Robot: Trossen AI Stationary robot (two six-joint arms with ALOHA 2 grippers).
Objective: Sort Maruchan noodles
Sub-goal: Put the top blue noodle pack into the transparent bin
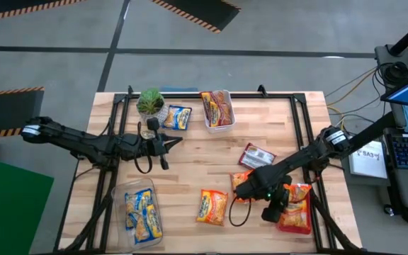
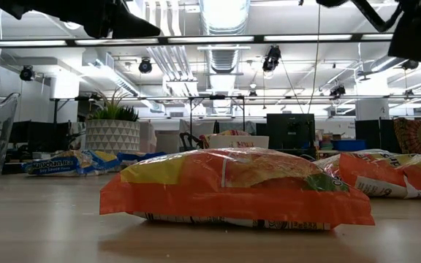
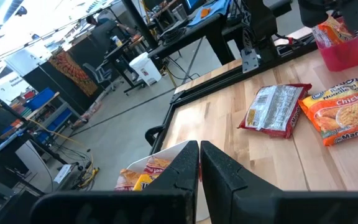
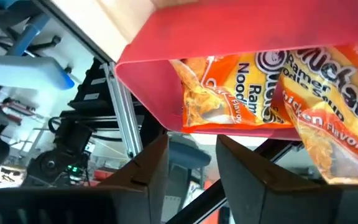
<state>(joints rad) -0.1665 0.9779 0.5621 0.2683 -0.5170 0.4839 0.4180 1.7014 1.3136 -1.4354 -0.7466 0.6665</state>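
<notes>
A: Start at the left. What's there?

B: The left tool (image 1: 163, 144) hangs over the far-left part of the bench (image 1: 190, 177), fingers pressed together on nothing. Just beyond it are the potted plant (image 1: 150, 103) and a loose blue packet (image 1: 177, 117). Near the left edge a clear tub (image 1: 137, 210) holds more blue packets.

A: And the middle?

B: A white tub (image 1: 217, 108) at the far edge holds red packets. One orange packet (image 1: 212, 206) lies loose near the middle, and a dark red packet (image 1: 256, 156) lies face down right of centre, with another orange one (image 1: 241, 181) partly under the right arm.

A: The right side?

B: The right tool (image 1: 273, 210) sits at the near-right corner beside the red tub (image 4: 160, 99), where orange packets (image 4: 241, 87) are piled. Its wrist camera shows the fingers apart by a narrow gap with nothing between them.

A: So which step is this?

B: I'd say a drop into the red tub is just finishing. Next, the right arm should come down further at the red tub and close its fingers there. The dark red one belongs in the white tub, the blue one in the clear tub.
</notes>
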